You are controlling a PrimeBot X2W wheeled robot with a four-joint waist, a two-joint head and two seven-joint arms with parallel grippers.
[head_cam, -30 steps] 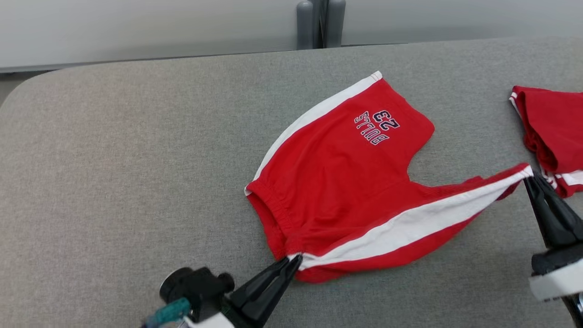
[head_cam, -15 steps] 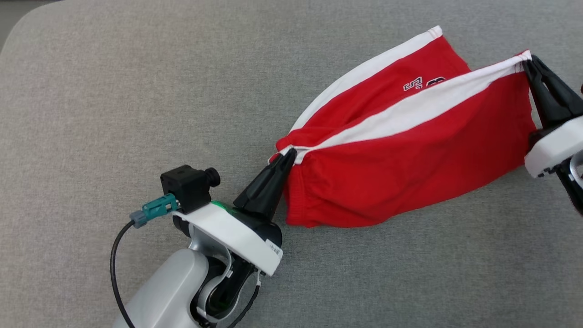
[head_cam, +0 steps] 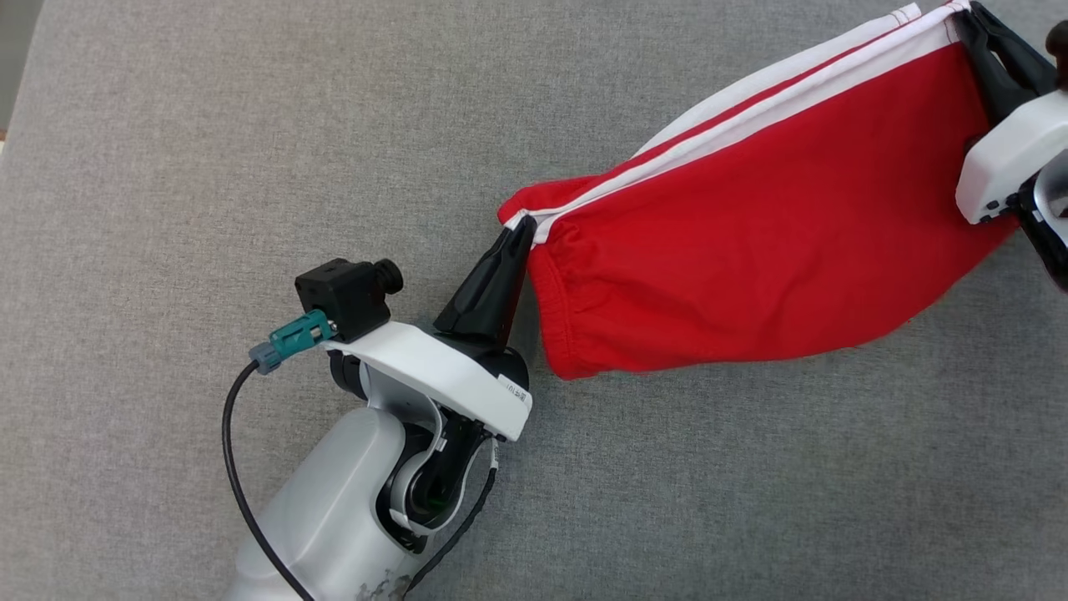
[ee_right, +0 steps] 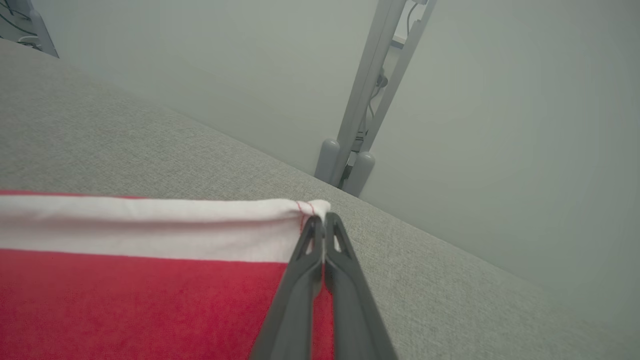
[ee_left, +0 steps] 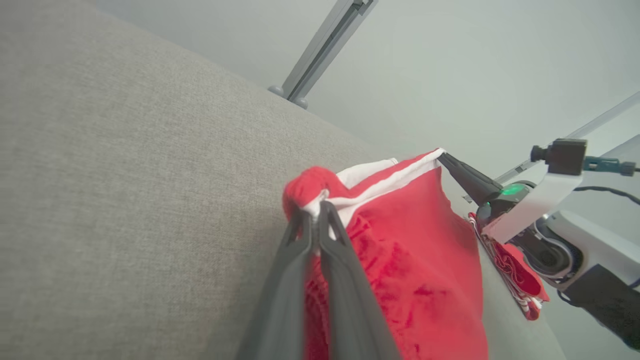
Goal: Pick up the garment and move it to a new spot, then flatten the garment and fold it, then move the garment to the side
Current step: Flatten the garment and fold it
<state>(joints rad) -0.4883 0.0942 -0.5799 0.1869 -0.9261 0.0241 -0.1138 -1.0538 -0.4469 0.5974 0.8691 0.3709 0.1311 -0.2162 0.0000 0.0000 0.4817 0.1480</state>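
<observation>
**CLEARANCE AND OBSTRUCTIONS**

The surface (head_cam: 167,167) lies bare from its left edge up to the left forearm (head_cam: 334,509), which rises as an obstacle on the near side. The garment (head_cam: 751,225), pinched at one end by the left tool (head_cam: 521,225) and at the other by the right tool (head_cam: 959,17), hangs as a barrier across the right half. The surface toward the near edge below it is bare. A second red garment (ee_left: 515,272) lies beyond the right tool. A metal post (ee_right: 372,90) stands behind the far edge.

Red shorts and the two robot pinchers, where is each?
red shorts (head_cam: 751,250), head view, middle of the red cloth.
left gripper (head_cam: 520,229), head view, fingertips on waistband corner.
right gripper (head_cam: 962,17), head view, fingertips on hem corner.
</observation>
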